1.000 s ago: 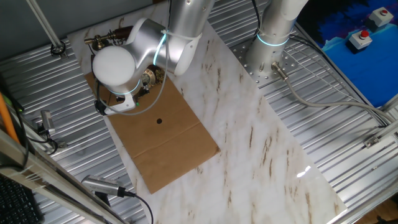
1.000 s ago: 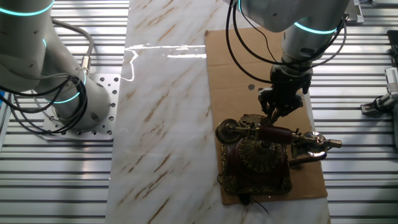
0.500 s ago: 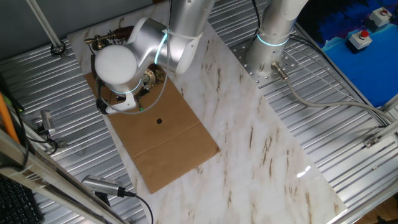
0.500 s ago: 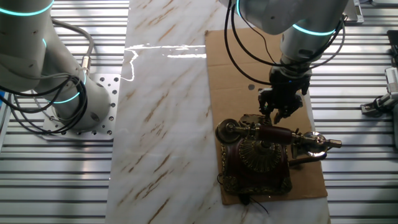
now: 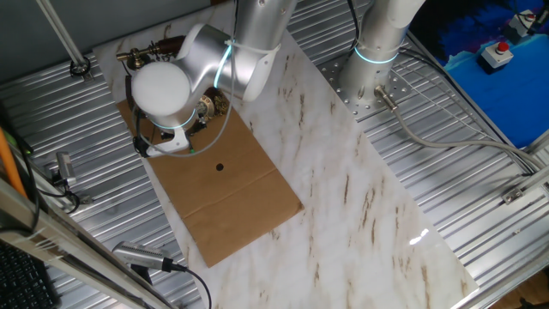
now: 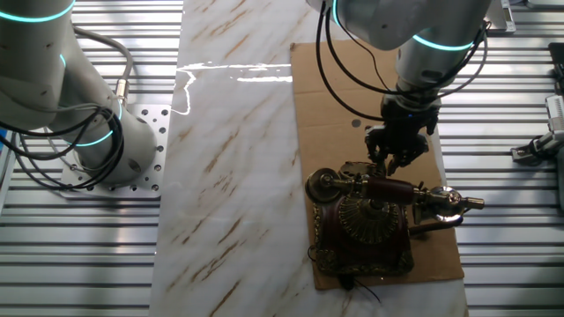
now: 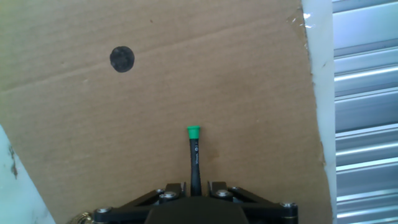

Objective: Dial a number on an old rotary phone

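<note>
The old rotary phone [image 6: 366,220] stands on a cardboard sheet [image 6: 335,79], with its round gold dial up and the brass-ended handset across the cradle. In one fixed view the arm's wrist covers most of the phone [image 5: 208,105]. My gripper [image 6: 394,157] hangs just beyond the handset's far side, above the cardboard. In the hand view the gripper [image 7: 195,186] is shut on a thin black stick [image 7: 194,163]. The stick's green tip [image 7: 193,131] points at bare cardboard, and the phone is out of that view.
A black dot [image 7: 122,59] marks the cardboard beyond the stick. The cardboard lies on a marble-patterned tabletop [image 6: 229,176] with ribbed metal on both sides. A second arm's base [image 6: 97,132] stands at the left. A red-button box [image 5: 496,53] sits far right.
The gripper with the stick has stayed in place over the last second. The phone has not moved.
</note>
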